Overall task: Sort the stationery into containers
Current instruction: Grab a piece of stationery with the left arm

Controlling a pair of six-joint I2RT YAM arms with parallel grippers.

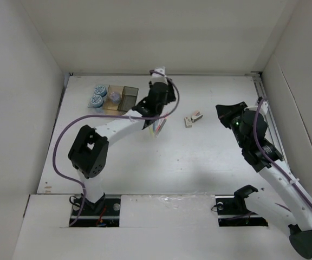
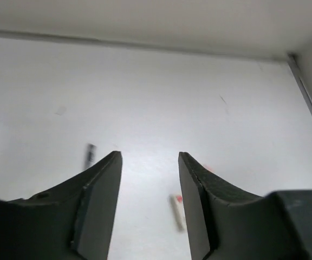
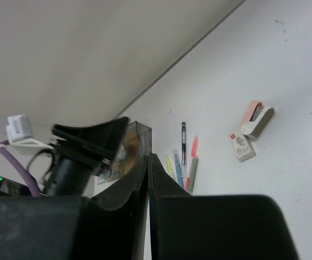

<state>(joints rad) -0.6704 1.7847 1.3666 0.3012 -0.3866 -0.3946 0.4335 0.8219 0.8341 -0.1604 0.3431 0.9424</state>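
Observation:
The row of trays (image 1: 129,100) stands at the back left. Two blue-and-white tape rolls (image 1: 98,95) lie at its clear left end and a third (image 1: 114,96) lies in the amber tray. The dark tray also shows in the right wrist view (image 3: 133,138). Several pens (image 1: 157,128) lie fanned under my left arm and show in the right wrist view (image 3: 184,160). A pink-and-white (image 3: 256,116) stapler and a white (image 3: 241,146) eraser lie mid-table. My left gripper (image 1: 164,97) is open and empty above the table, with a blurred eraser (image 2: 177,212) below its jaws. My right gripper (image 1: 226,111) is shut and empty, right of the stapler and eraser.
White walls enclose the table at the back and both sides. A metal rail (image 1: 265,108) runs along the right edge. A purple cable (image 1: 64,135) loops off the left arm. A small dark blurred thing (image 2: 90,154) lies on the table left of the left jaw.

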